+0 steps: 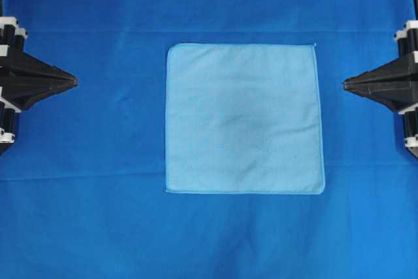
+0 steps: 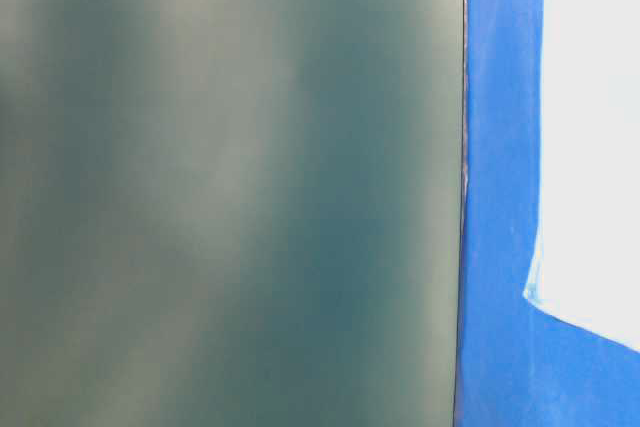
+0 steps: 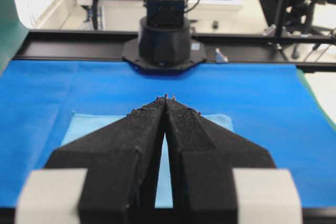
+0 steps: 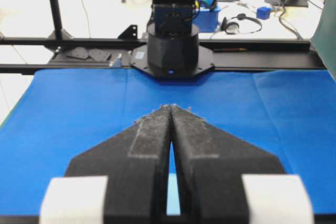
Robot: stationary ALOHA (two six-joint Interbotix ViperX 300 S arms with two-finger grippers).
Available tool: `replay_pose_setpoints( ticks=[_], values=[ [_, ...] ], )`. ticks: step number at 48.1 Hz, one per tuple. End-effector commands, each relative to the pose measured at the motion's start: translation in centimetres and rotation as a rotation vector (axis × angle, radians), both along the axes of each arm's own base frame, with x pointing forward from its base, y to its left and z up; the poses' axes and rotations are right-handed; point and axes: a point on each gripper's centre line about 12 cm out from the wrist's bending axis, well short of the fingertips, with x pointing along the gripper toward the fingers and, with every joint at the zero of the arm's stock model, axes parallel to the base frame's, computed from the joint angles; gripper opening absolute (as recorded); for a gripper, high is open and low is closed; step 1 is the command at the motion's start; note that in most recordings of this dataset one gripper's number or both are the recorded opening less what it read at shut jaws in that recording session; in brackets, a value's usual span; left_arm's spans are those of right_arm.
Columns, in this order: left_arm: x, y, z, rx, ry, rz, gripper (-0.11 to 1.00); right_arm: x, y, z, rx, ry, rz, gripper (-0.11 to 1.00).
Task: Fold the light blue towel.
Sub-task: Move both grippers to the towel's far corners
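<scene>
Not started: towel (image 1: 244, 118) lying flat, unfolded. Left gripper (image 1: 73, 82) at nine, right gripper (image 1: 346, 83) at three, fingers pinched together, empty. I'm needing to open, then take an edge.

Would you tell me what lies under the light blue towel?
The light blue towel lies flat on the royal-blue cloth, which shows on every side. Whatever is beneath the towel's middle is covered.

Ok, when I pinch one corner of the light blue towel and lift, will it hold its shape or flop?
Probably flop: the light blue towel lies fully flat on the royal-blue cloth, thin and soft-looking, so it should drape and trail. It looks light, so it may slide or bunch when pushed. Its thin hem gives the fingers little edge to catch.
</scene>
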Motion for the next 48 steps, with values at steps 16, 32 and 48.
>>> replay_pose_setpoints(
  ticks=[16,32,48],
  values=[
    [2.5,1.9,-1.7,-0.044,0.121,0.090,0.02,1.1,-4.1,-1.3,0.055,0.257,-0.193,0.02],
    [6.4,5.8,-5.8,-0.068,0.302,0.224,0.04,2.0,-9.1,-7.1,0.171,0.555,-0.394,0.03],
    [12.2,10.5,-11.6,-0.113,0.516,0.323,0.85,3.2,-13.4,-13.3,0.230,0.826,-0.501,0.62]
  ],
)
